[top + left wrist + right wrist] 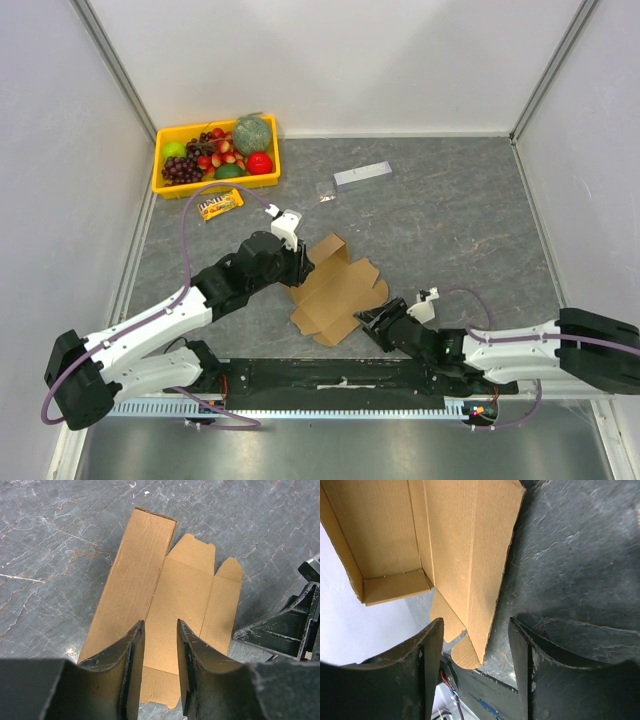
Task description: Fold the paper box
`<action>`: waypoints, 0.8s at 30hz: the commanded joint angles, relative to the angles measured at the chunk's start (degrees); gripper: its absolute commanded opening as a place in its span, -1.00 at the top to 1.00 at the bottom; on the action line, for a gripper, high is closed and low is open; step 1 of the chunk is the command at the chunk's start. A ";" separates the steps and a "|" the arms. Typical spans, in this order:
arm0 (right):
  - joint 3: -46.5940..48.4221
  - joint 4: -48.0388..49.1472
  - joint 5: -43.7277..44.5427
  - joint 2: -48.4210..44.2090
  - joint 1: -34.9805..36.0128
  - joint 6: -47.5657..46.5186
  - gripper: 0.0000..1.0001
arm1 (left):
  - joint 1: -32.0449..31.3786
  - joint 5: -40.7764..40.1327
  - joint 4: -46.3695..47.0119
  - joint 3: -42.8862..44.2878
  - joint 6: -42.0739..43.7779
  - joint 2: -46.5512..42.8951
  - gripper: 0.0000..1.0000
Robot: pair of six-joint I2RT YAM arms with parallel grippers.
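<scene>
The paper box is a partly unfolded brown cardboard sheet lying on the grey table between both arms. My left gripper stands at its left edge. In the left wrist view this gripper is open well above the box's panels, with nothing pinched between its fingers. My right gripper is at the sheet's near right edge. In the right wrist view it is open, and a corner of a raised flap reaches into the gap without being clamped.
A yellow tray of fruit sits at the back left, with a candy bar just in front of it. A grey-white strip and a small clear wrapper lie at the back centre. White walls enclose the table.
</scene>
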 commanded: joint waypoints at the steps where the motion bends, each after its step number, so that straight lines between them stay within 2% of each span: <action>1: -2.66 -1.31 6.52 5.57 0.64 3.23 -0.22 | 0.31 -0.99 1.59 -0.26 -0.91 -0.74 0.23; 6: -4.33 6.16 9.07 10.84 0.64 3.85 -0.08 | 0.40 -1.25 1.50 -0.87 -1.08 -0.83 0.23; 18: -5.12 27.86 14.26 25.52 0.82 -2.99 0.23 | 0.57 -1.86 1.41 -0.78 -0.64 -0.65 0.23; 24: -6.79 39.21 16.72 31.32 0.91 -9.32 0.52 | 1.01 -2.04 0.80 -0.43 -0.56 -1.61 0.23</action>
